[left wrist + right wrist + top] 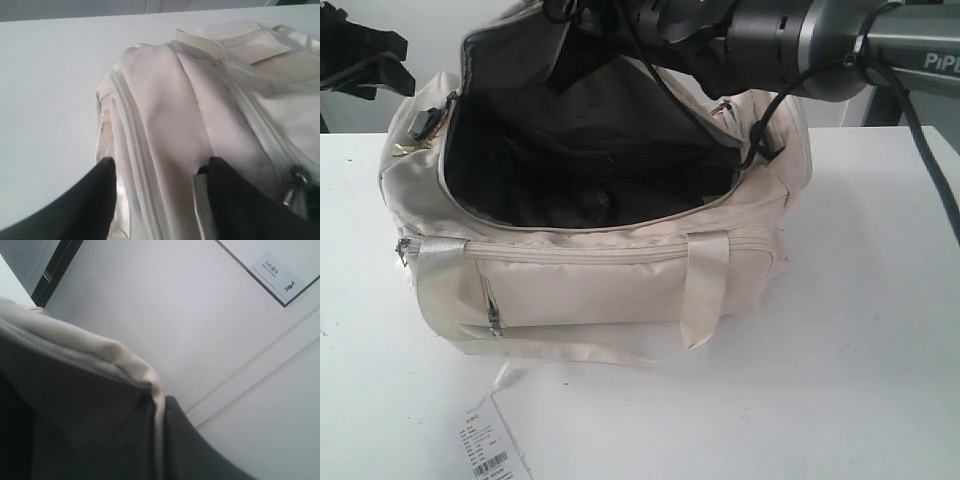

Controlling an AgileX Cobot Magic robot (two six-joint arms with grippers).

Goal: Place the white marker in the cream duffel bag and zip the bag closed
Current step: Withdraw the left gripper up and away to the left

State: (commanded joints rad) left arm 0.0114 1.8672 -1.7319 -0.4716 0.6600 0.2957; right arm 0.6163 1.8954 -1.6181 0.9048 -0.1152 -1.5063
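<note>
The cream duffel bag (620, 285) sits on the white table (850, 350), mouth gaping, dark lining (580, 160) on show. And the white marker? Nowhere to be seen: not on the table, not in either gripper, and whether it lies down in that black interior cannot be told.

Up top, the right gripper (159, 435) is pressed together on the edge of the bag's back flap (510, 40), the cream hem nipped in its jaws and the flap held high. The left gripper (160, 200) is spread wide at the bag's left end, its dark fingers (102, 192) either side of the end panel, low over the fabric; contact is not clear.

Here is what matters. The zip line runs the bag's length, left to right across the exterior view, and a metal fitting (298, 179), possibly the pull, glints just beside the left gripper. For the zipping, the left arm looks the nearer. A barcode tag (490, 450) lies out front.
</note>
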